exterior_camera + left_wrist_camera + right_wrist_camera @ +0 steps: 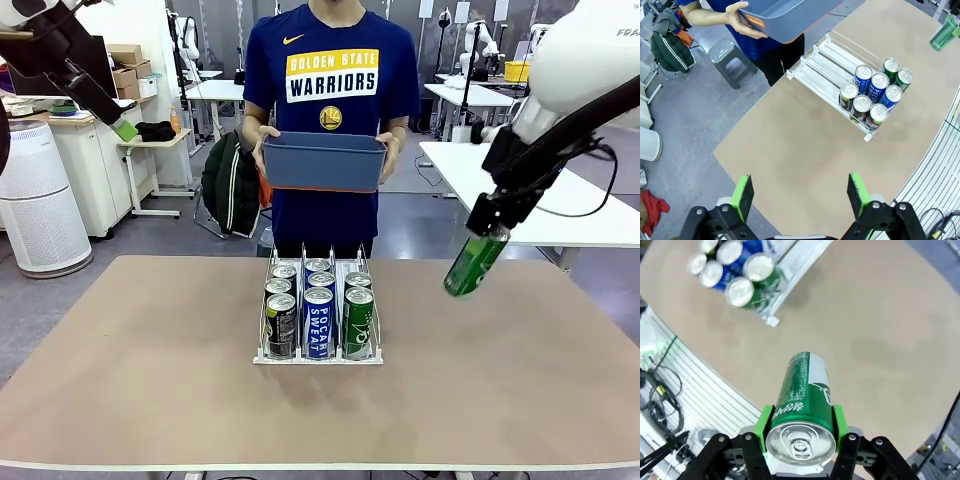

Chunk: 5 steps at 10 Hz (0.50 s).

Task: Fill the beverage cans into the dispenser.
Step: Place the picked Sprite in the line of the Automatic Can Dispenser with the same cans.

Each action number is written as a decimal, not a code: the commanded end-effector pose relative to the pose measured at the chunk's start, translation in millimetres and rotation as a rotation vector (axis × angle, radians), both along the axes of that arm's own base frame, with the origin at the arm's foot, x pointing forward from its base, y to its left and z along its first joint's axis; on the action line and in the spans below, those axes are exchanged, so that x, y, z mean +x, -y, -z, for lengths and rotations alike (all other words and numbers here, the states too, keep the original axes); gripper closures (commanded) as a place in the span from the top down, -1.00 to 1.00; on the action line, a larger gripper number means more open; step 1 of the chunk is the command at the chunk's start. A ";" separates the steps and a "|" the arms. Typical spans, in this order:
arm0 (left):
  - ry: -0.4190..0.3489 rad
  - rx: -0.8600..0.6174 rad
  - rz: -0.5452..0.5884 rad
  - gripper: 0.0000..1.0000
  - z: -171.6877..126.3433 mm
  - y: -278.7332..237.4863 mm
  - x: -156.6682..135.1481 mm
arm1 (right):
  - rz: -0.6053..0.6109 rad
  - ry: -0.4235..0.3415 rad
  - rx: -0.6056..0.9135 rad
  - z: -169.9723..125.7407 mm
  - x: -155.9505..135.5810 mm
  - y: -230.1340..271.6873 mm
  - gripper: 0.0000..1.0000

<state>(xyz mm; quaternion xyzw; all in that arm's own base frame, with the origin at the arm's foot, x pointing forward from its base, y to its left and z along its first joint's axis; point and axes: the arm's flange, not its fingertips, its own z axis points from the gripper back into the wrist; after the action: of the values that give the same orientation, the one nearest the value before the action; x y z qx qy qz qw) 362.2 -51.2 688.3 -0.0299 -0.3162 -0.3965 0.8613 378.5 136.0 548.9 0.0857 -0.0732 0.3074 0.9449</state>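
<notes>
Tan bench runs across the front view, with a grey floor, white tables and shelving behind it. Dispenser, a low white wire rack with three lanes, sits on the bench near its middle, lanes running away from the robot toward the person. Loaded cans stand upright and packed at the robot-side end of the lanes: dark ones in the left lane, blue-and-white "Pocari Sweat" in the middle, green in the right. From the left wrist view, eight silver tops can be counted and the far part of all three lanes is bare wire. Right pincer hangs in the air to the right of the dispenser, well above the bench, clamped on a green can by its top end; the can hangs tilted, its base pointing down and toward the rack. In the right wrist view the green pads grip both sides of this can just below its silver lid. Left pincer is held high at the upper left of the front view, spread wide with nothing between its pads. Person stands at the far edge of the bench, both hands holding a blue-grey bin at waist height, off the bench.
</notes>
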 end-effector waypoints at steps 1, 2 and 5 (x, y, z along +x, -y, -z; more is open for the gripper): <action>-0.005 0.001 -0.004 1.00 4.3 -2.3 -3.4 | -0.041 -0.126 0.022 17.8 11.6 -23.3 0.16; -0.005 0.001 -0.004 1.00 4.3 -2.3 -3.4 | -0.060 -0.138 0.035 26.3 17.6 -34.6 0.16; -0.005 0.001 -0.004 1.00 4.3 -2.3 -3.4 | -0.022 -0.062 0.004 16.0 1.2 -11.6 0.16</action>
<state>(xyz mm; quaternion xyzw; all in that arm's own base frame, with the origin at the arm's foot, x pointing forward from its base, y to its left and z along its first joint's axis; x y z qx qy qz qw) 362.1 -51.2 688.2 -0.0299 -0.3161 -0.3965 0.8613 384.2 153.8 525.0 0.1047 -0.0312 0.3161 0.9424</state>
